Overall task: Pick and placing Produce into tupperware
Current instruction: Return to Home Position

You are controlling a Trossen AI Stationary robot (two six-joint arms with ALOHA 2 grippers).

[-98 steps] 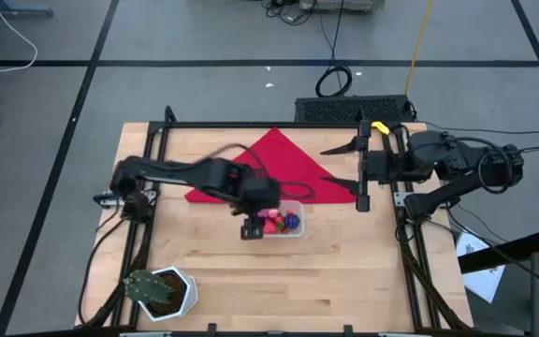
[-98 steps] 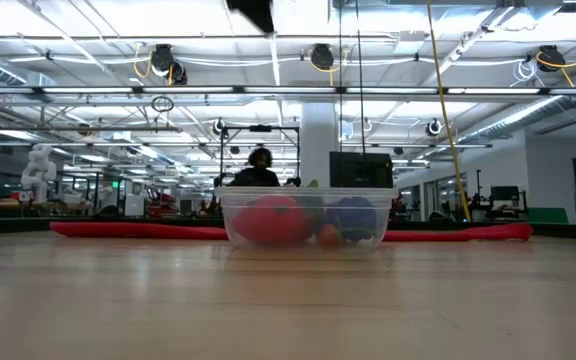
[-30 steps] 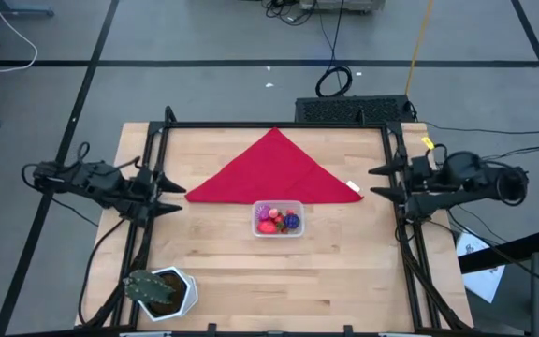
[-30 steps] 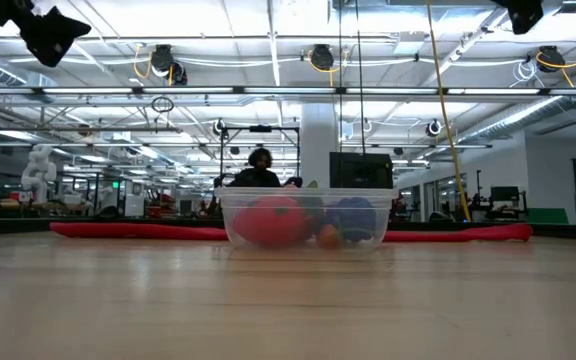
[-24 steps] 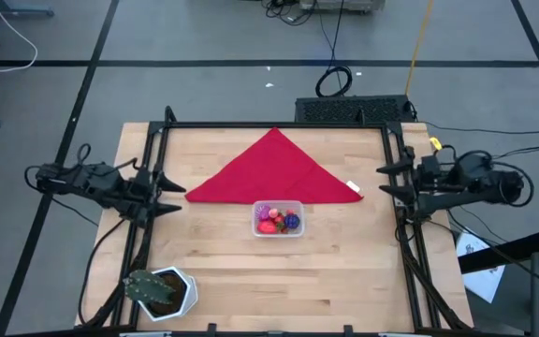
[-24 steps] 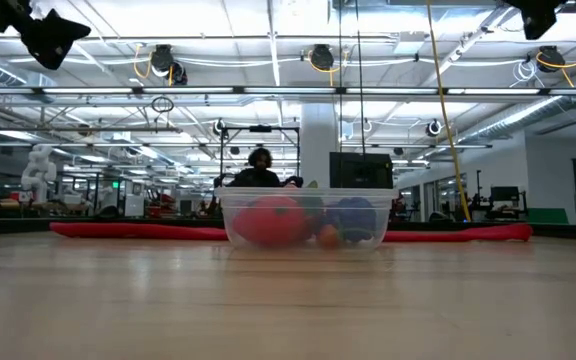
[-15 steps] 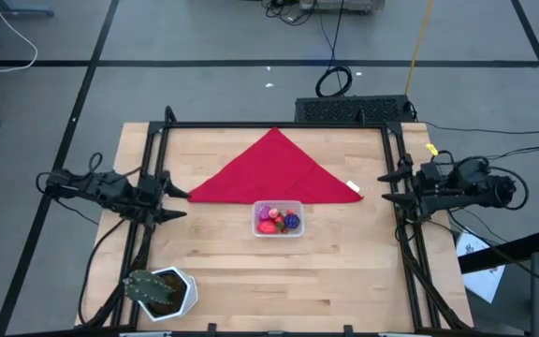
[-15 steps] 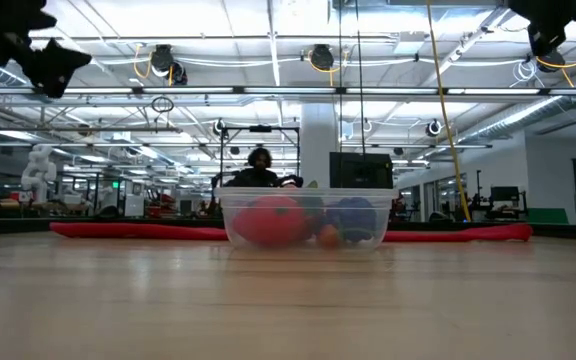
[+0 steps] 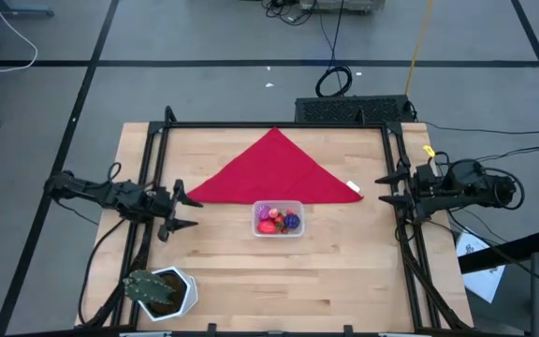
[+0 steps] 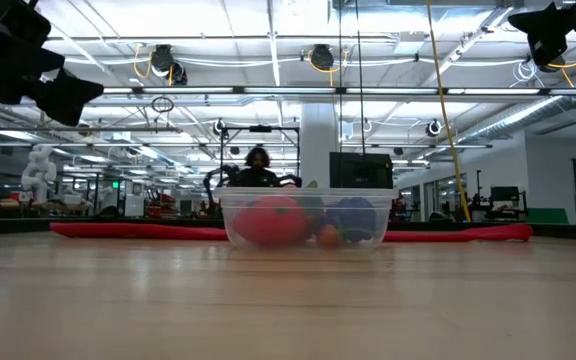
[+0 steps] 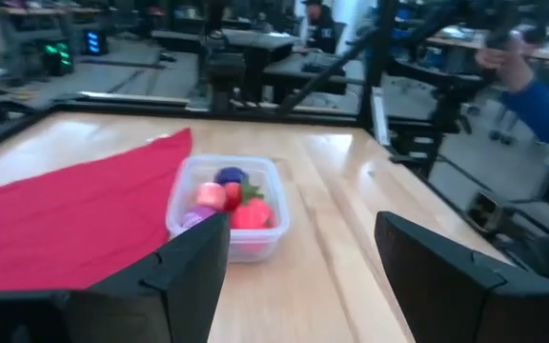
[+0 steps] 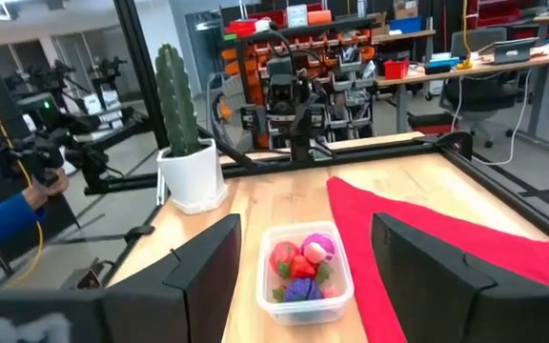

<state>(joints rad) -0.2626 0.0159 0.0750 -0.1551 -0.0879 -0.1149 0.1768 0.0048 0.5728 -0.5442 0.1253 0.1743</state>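
The clear tupperware [image 9: 278, 220] stands on its base in the middle of the table, just on the near side of the red cloth. Inside it lie the toy produce [image 9: 276, 220]: red, pink and purple pieces, seen too in the low view [image 10: 276, 221], the left wrist view [image 11: 229, 197] and the right wrist view [image 12: 302, 265]. My left gripper [image 9: 184, 212] is open at the table's left edge, pointing at the tub. My right gripper [image 9: 387, 188] is open at the right edge, also well away from the tub.
A red triangular cloth [image 9: 271, 170] lies flat on the far half of the table. A green cactus in a white pot [image 9: 161, 291] stands at the near left corner. A black frame [image 9: 162, 140] runs round the table. A person's blue sleeve [image 11: 539, 95] shows beyond the table.
My left gripper has moved from near the tub back to the table's left edge, and lower. My right gripper has moved a good way toward the right edge, then held. The tub and its contents have stayed put.
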